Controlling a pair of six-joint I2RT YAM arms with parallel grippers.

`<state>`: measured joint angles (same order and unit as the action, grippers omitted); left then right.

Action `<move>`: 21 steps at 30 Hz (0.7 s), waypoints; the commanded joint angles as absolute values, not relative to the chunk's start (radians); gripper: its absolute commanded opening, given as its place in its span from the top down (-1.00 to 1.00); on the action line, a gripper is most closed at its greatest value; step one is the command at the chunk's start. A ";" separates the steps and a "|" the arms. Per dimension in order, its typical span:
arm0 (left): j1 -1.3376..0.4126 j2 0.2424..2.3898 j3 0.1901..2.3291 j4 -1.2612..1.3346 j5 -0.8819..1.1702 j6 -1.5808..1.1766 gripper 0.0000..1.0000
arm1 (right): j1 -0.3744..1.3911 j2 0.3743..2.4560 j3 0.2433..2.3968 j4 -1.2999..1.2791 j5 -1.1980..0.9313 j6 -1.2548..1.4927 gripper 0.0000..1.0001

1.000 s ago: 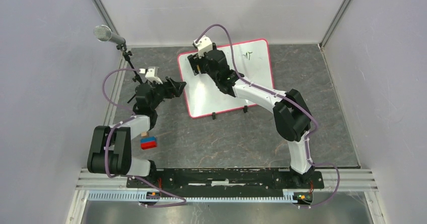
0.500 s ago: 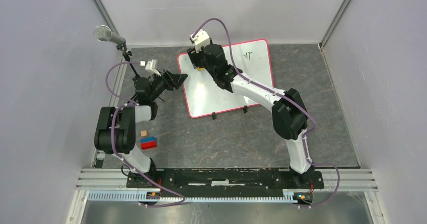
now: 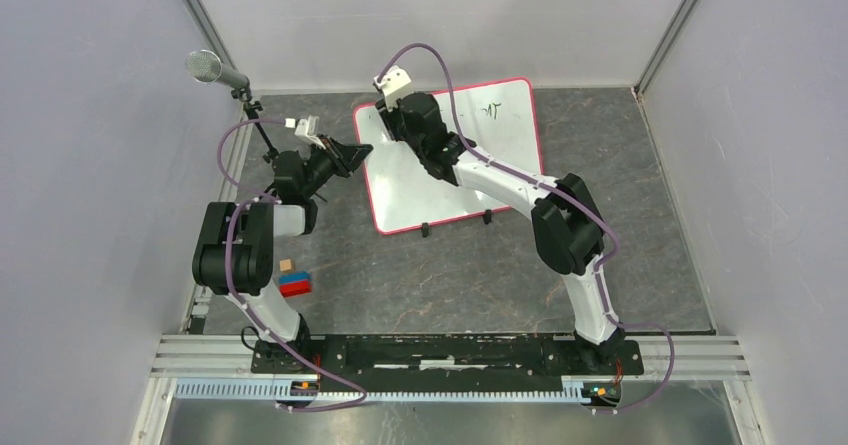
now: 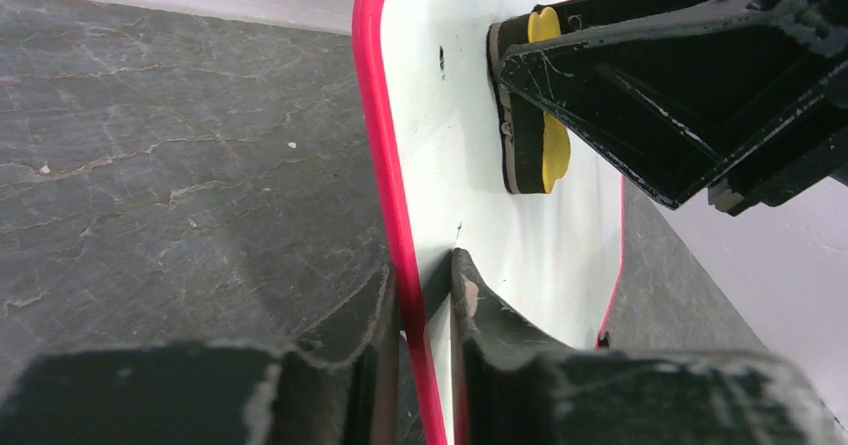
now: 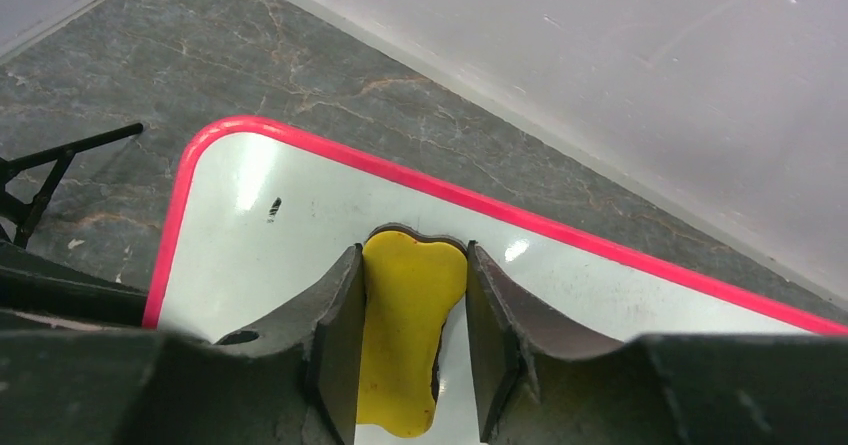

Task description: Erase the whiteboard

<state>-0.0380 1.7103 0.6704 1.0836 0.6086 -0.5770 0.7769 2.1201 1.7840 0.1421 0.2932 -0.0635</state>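
Note:
The whiteboard (image 3: 500, 155) lies flat on the grey table, white with a red-pink rim and small black writing (image 3: 490, 110) near its far edge. My left gripper (image 3: 362, 151) is shut on its left rim; in the left wrist view the rim (image 4: 385, 195) runs between the fingers of the left gripper (image 4: 425, 270). My right gripper (image 3: 392, 117) is at the board's far left corner, shut on a yellow eraser (image 5: 410, 325) that rests on the whiteboard (image 5: 260, 255). The eraser (image 4: 535, 105) shows edge-on in the left wrist view, dark pad against the board. A small black mark (image 5: 274, 206) lies beside it.
A microphone on a stand (image 3: 207, 66) rises at the far left. A red-and-blue block (image 3: 295, 285) and a small wooden cube (image 3: 286, 265) lie near the left arm's base. Two black feet (image 3: 425, 230) sit on the board's near edge. Enclosure walls surround the table.
Both grippers have closed: the left onto the board's left rim after reaching toward it, the right onto the yellow eraser near the far left corner.

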 commanded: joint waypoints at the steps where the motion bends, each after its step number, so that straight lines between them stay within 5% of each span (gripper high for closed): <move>1: -0.044 1.714 0.673 1.161 0.612 -0.485 0.73 | 0.781 2.133 1.829 0.185 0.290 -0.082 0.29; 6: -0.058 1.679 0.649 1.125 0.580 -0.387 0.95 | 0.795 2.169 1.865 0.185 0.249 -0.092 0.47; 21: -0.076 1.603 0.615 1.039 0.516 -0.252 0.95 | 0.835 2.231 1.942 0.159 0.317 -0.114 0.50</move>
